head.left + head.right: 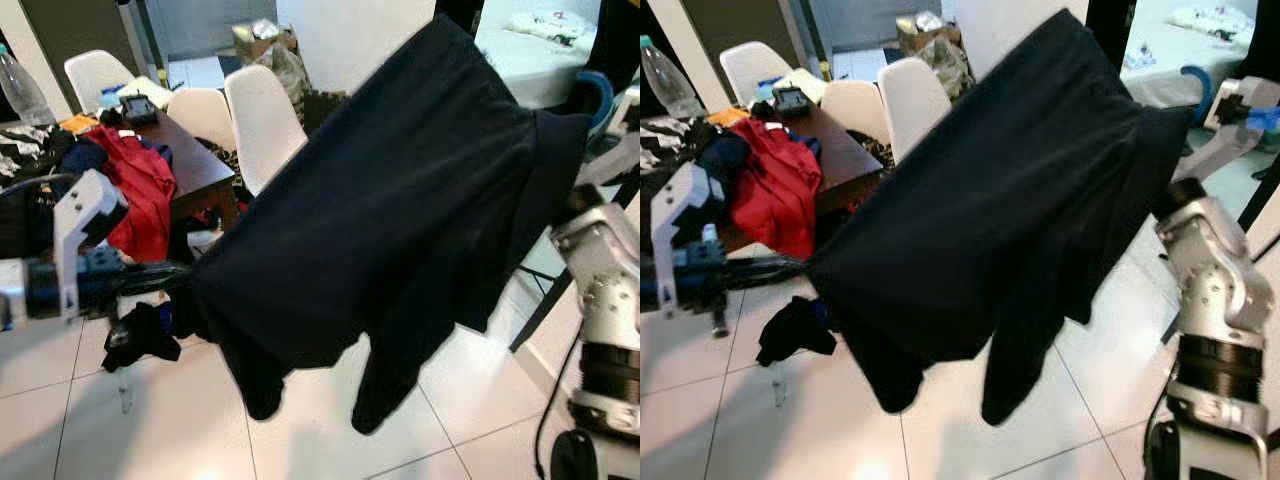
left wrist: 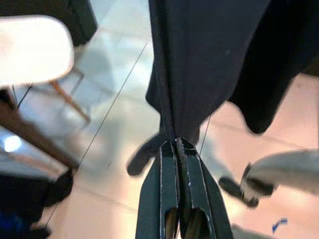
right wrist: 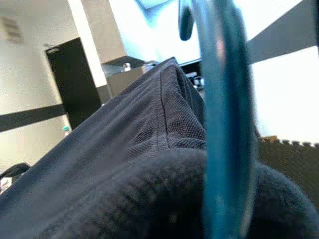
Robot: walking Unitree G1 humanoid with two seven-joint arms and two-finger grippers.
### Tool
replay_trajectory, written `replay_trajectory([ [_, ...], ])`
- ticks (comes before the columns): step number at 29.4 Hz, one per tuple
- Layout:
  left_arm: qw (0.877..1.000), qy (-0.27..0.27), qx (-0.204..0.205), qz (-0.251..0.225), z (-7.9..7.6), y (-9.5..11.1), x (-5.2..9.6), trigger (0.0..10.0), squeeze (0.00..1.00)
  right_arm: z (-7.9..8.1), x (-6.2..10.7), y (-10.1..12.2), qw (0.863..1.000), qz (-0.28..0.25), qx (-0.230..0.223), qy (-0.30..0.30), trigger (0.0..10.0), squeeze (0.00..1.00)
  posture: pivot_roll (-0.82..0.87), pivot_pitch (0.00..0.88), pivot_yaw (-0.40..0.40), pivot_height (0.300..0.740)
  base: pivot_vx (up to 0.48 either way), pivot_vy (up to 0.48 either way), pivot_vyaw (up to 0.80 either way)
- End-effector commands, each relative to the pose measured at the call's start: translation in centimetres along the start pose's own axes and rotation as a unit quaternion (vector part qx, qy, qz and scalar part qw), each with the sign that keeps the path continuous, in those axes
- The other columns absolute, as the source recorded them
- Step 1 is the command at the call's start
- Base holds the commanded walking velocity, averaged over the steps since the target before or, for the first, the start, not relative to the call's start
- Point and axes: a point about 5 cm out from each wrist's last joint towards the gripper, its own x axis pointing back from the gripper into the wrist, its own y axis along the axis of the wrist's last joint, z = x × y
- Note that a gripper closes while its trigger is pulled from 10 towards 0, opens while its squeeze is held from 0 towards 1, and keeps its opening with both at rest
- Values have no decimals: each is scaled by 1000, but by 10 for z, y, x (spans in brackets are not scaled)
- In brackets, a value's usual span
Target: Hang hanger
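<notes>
A white-tiled floor (image 1: 60, 400) spreads under a dark wooden table (image 1: 195, 165) piled with clothes, among them a red garment (image 1: 145, 195), with white moulded chairs (image 1: 262, 120) behind it. A large black fabric garment (image 1: 400, 230) stretches across the middle, its lower corner pinched between the closed fingers (image 2: 169, 169) of the left gripper (image 2: 175, 144). Its upper end drapes over a blue plastic hanger (image 3: 224, 124) near the right gripper (image 1: 1240, 105); I cannot tell how that one's fingers stand.
</notes>
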Motion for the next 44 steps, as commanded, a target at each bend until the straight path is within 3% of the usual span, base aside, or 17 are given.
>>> replay_trajectory([
  [1,996,-37,19,82,-12,-16,4,10000,859,7,0,14,999,-21,19,32,10000,0,139,29,21,740,0,0,0],
  [2,993,-58,32,95,-18,-19,3,10000,1000,10,-1,15,999,-22,20,41,10000,0,139,29,21,740,0,0,0],
  [6,991,-72,41,101,-22,-20,2,10000,1000,11,-1,16,998,-23,20,48,10000,0,139,29,21,740,0,0,0],
  [13,988,-134,8,77,-33,5,8,10000,1000,25,0,12,994,-4,37,101,10000,0,142,28,23,740,0,0,0],
  [14,989,-137,-61,-1,-23,49,17,10000,1000,38,2,-3,985,37,68,154,10000,0,149,26,23,740,0,0,0],
  [16,989,-137,-61,-1,-23,49,17,10000,1000,38,2,-3,985,37,68,154,10000,0,149,26,23,740,0,0,0],
  [18,984,-124,-119,-53,-12,81,25,10000,1000,47,7,-18,975,72,77,195,10000,0,156,20,26,740,0,0,0],
  [21,975,-129,-168,-70,-5,107,26,10000,1000,60,15,-36,959,115,80,247,10000,0,161,8,38,740,0,0,0],
  [28,968,-146,-194,-61,-3,118,26,10000,1000,72,21,-48,943,143,81,291,10000,0,163,4,42,740,0,0,0],
  [29,961,-180,-210,-24,-3,120,26,10000,1000,79,25,-53,929,158,82,324,10000,0,166,0,45,740,0,0,0],
  [30,961,-180,-210,-24,-3,120,26,10000,1000,79,25,-53,929,158,82,324,10000,0,166,0,45,740,0,0,0],
  [31,954,-207,-217,15,-2,119,26,10000,196,87,30,-57,916,171,82,354,10000,0,172,0,51,740,0,0,0],
  [32,948,-225,-220,50,0,117,25,10000,0,95,35,-62,898,187,82,390,10000,0,175,0,61,740,0,0,0],
  [34,942,-240,-218,85,4,113,20,10000,0,107,43,-67,873,205,82,434,10000,0,172,0,68,740,0,0,0],
  [38,937,-247,-225,97,7,110,13,10000,0,115,47,-70,858,214,81,461,10000,0,165,0,72,740,0,0,0],
  [41,932,-269,-226,90,6,114,1,10000,0,126,56,-73,832,228,84,499,10000,0,155,0,71,740,0,0,0],
  [44,931,-273,-225,89,6,115,-1,10000,0,127,58,-73,828,231,84,504,10000,0,155,0,71,740,0,0,0],
])
